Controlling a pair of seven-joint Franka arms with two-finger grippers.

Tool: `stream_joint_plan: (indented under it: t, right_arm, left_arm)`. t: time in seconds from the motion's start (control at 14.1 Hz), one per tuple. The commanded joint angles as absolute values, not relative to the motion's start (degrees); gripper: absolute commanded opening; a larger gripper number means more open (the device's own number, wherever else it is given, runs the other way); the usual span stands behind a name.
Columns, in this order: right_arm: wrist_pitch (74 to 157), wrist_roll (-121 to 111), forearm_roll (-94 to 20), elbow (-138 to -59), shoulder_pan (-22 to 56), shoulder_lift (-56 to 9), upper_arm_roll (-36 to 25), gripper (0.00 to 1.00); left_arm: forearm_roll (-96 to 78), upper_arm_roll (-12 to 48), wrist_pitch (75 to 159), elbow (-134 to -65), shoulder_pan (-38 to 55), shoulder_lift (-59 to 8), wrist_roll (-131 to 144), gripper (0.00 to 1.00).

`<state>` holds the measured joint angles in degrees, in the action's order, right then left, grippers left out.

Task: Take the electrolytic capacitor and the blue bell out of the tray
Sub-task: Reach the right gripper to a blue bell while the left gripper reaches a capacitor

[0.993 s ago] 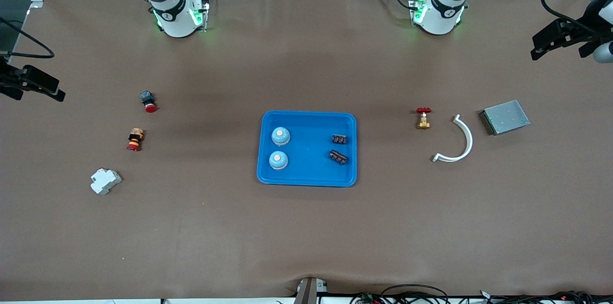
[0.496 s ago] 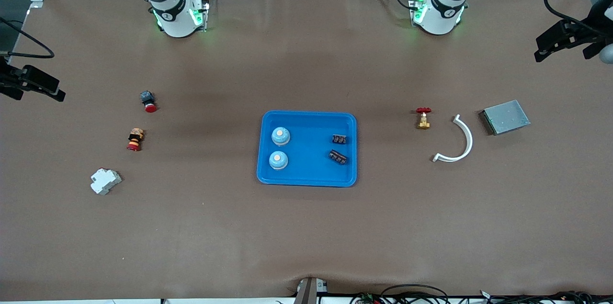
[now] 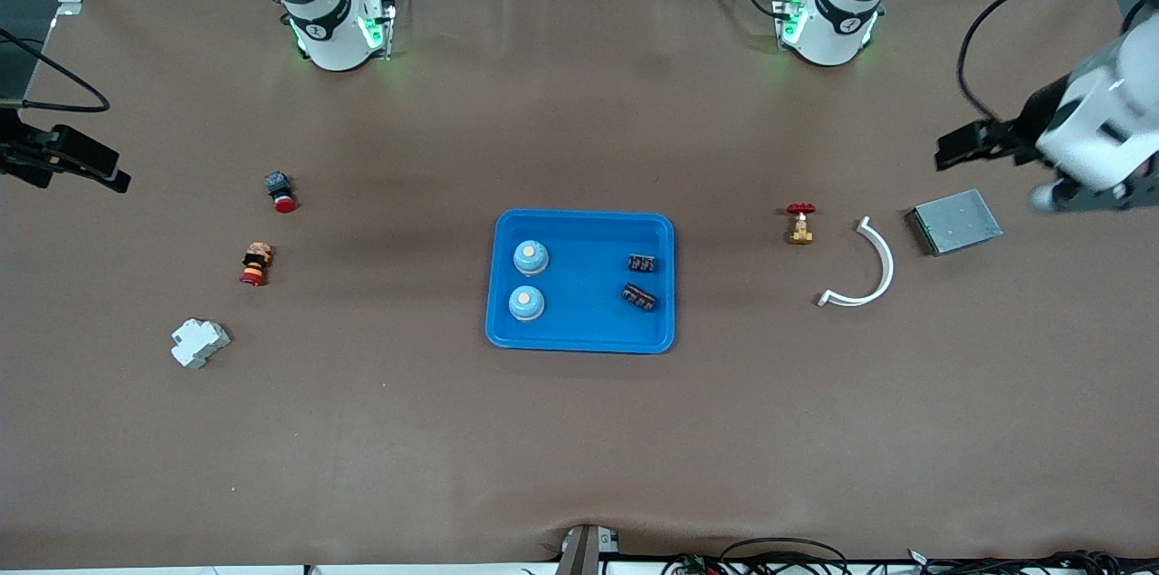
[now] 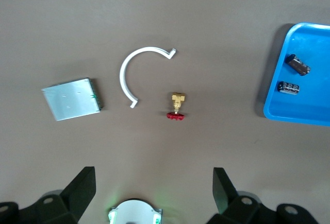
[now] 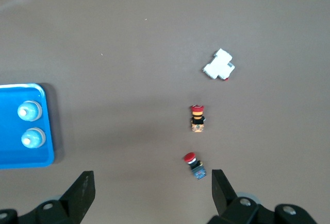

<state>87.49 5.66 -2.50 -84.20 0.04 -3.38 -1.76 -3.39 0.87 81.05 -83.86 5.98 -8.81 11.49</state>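
Compared with a moment earlier, only the left arm is showing real change: its white wrist and left gripper (image 3: 1059, 195) are now swinging in from the table's edge and hanging over the cloth beside the grey metal plate (image 3: 956, 221), where before only a dark part was showing at the frame's border. Over at the other end, the right gripper (image 3: 113, 181) is shifting only slightly and waiting above the table edge.

Both sets of fingers are standing spread wide and holding nothing; in the right wrist view the dark fingers (image 4: 80, 188) (image 5: 82, 190) are framing bare cloth.

Nothing on the table is moving. Two bells (image 3: 531, 257) (image 3: 526, 303) are sitting in the blue tray (image 3: 584, 226) toward the right arm's end, one nearer the front camera than the other. Two capacitors (image 3: 642, 263) (image 3: 639, 296) are lying in the same tray toward the left arm's end, well apart from the bells.

Outside the tray, the brass valve (image 3: 799, 225) and the white curved bracket (image 3: 865, 272) are lying between tray and plate, while the blue-bodied red button (image 3: 281, 192), the striped red button (image 3: 255, 263) and the white breaker (image 3: 199, 342) are staying at the right arm's end.
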Motion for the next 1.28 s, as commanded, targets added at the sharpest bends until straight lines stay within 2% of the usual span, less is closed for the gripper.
stream_joint_plan:
  t: [0.0,0.28,0.43,0.57,0.71,0.99,1.21]
  right_arm:
    - [89.5,12.7,-5.7,-87.2,3.6,-2.0,-2.3,1.00]
    - [97.9,29.2,-6.8,-92.7,12.2,-2.3,-2.3,1.00]
    - [100.0,37.7,-6.1,-92.9,17.6,-4.3,-2.4,1.00]
    - [101.9,43.2,-5.7,-92.8,22.2,-6.8,-2.4,1.00]
    - [104.1,49.9,-5.5,-92.9,25.7,-10.5,-2.3,1.00]
    - [114.4,59.4,-4.7,-95.1,32.4,-17.6,-2.4,1.00]
    - [121.0,64.8,-3.7,-94.4,35.0,-23.4,-2.4,1.00]
  left_arm:
    - [-4.4,1.8,85.3,-88.0,7.9,-10.3,19.8,1.00]
    - [-4.1,4.5,96.1,-95.5,13.6,-10.7,39.8,1.00]
    - [-4.1,4.5,105.2,-101.1,17.0,-11.6,45.9,1.00]
    - [-4.0,4.6,111.9,-103.6,19.2,-14.2,51.9,1.00]
    - [-4.0,4.6,116.2,-103.3,21.8,-18.2,59.1,1.00]
    - [-4.0,4.6,126.5,-102.7,25.7,-25.3,74.3,1.00]
    - [-3.9,4.5,131.5,-95.7,27.6,-33.1,81.8,1.00]
